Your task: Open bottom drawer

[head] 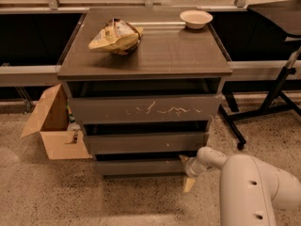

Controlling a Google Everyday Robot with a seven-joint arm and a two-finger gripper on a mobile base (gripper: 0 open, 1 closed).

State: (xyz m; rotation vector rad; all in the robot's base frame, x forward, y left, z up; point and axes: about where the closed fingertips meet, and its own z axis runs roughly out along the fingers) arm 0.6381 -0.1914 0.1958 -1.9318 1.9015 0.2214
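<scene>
Camera view, single frame. My gripper sits low at the right end of the bottom drawer, just above the speckled floor. It is open: one pale fingertip is up at the drawer's top right corner and the other points down toward the floor. I cannot tell if it touches the front.

The bottom drawer is the lowest of three fronts, under the middle drawer and the scratched top drawer.

On the cabinet top are a crumpled snack bag and a white bowl. A cardboard box stands at the left.
</scene>
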